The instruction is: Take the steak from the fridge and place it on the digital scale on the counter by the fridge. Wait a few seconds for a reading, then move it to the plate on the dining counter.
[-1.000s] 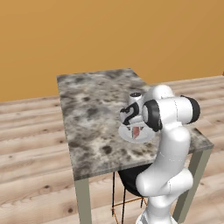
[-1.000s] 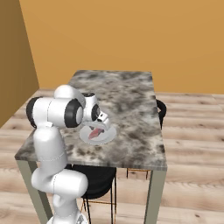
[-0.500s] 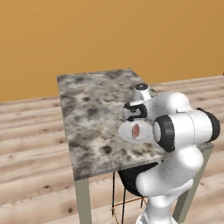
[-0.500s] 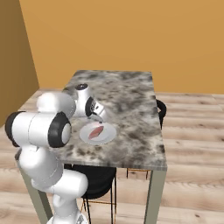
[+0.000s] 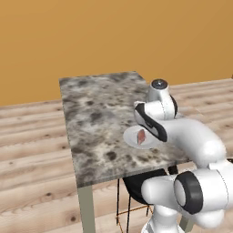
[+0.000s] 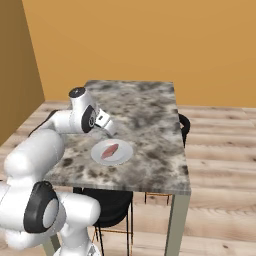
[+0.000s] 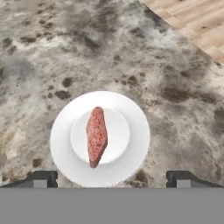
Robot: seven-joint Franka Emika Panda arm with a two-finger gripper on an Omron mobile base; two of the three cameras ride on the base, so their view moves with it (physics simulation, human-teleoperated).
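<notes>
Hand view: steak (image 7: 96,136) lies in middle of plate (image 7: 131,114) on dining counter (image 7: 175,87). Gripper (image 7: 112,177) above plate, fingers spread wide, nothing pinched. We judge last step, plating, done; we see nothing left beyond backing arm off.

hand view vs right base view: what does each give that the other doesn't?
Hand view alone: the finger tips spread wide, either side of the plate, nothing between them; the open gripper looks down from above.
Right base view alone: the arm, the dining counter's legs, a dark stool beneath, the orange wall.
Both: the steak lying in the plate's middle, on the stone top.
</notes>
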